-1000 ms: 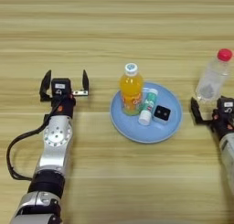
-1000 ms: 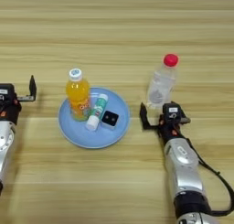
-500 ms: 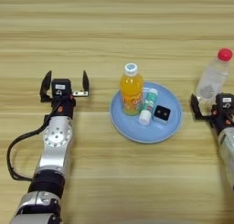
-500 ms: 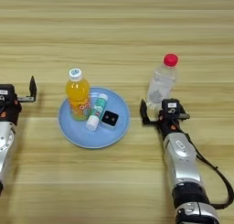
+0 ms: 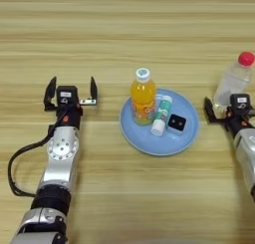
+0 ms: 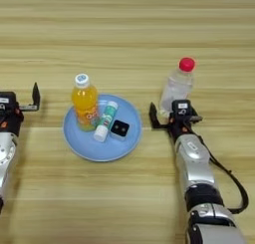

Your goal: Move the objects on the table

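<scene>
Only my right pincer has moved: it is open around the clear bottle, my left pincer open beside the plate.

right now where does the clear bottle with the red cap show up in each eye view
Left eye view: the clear bottle with the red cap stands at the far right edge, just beyond the right gripper.
Right eye view: it stands right of centre.
Shared landmark: the blue plate lies to the bottle's left in both views.
</scene>
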Controlling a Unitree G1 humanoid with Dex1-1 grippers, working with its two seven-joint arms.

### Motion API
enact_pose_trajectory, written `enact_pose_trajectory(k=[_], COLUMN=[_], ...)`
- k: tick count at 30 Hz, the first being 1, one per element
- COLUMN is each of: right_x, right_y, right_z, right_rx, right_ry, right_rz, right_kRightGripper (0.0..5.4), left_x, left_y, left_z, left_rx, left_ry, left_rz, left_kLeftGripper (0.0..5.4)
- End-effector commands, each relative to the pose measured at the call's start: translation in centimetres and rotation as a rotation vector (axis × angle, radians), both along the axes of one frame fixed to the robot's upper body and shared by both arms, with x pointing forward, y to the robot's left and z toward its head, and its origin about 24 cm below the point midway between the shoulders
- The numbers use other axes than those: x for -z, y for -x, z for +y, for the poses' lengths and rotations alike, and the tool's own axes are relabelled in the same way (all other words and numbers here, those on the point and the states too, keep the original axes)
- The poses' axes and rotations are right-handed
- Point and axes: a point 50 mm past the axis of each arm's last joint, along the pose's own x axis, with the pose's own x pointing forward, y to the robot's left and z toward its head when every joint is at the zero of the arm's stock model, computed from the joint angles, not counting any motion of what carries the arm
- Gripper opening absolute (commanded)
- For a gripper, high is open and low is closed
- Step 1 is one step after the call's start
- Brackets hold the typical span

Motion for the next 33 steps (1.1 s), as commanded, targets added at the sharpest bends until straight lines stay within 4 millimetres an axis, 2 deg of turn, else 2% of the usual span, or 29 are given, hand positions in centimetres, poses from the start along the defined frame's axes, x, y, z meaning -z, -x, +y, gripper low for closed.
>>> enact_pose_trajectory(k=[1, 8, 17, 26, 30, 33], right_x=[-0.8, -1.5, -1.4, -1.5, -0.9, -0.5], right_y=[-0.9, -1.0, -1.0, -1.2, -1.1, -1.0], right_z=[-0.3, -0.6, -0.7, -3.2, -2.5, -2.1], right_rx=[0.022, 0.040, 0.049, 0.127, 0.098, 0.073], right_ry=[-0.006, 0.011, 0.045, 0.072, 0.063, 0.054], right_rz=[-0.020, -0.070, -0.072, -0.055, -0.033, -0.017], right_kRightGripper=[5.38, 5.38, 4.28, 3.30, 3.27, 3.81], left_x=[-0.2, -0.1, -0.1, -0.2, -0.2, -0.2], left_y=[-0.3, -0.2, -0.2, -0.2, -0.1, -0.1], left_z=[-0.2, -0.2, -0.1, -0.2, -0.1, -0.1], left_rx=[0.008, 0.007, 0.006, 0.006, 0.006, 0.006], left_ry=[-0.001, -0.001, -0.001, -0.001, -0.001, -0.001], left_rz=[-0.005, -0.005, -0.005, -0.008, -0.010, -0.011], left_kLeftGripper=[5.40, 5.40, 5.40, 5.40, 5.40, 5.40])
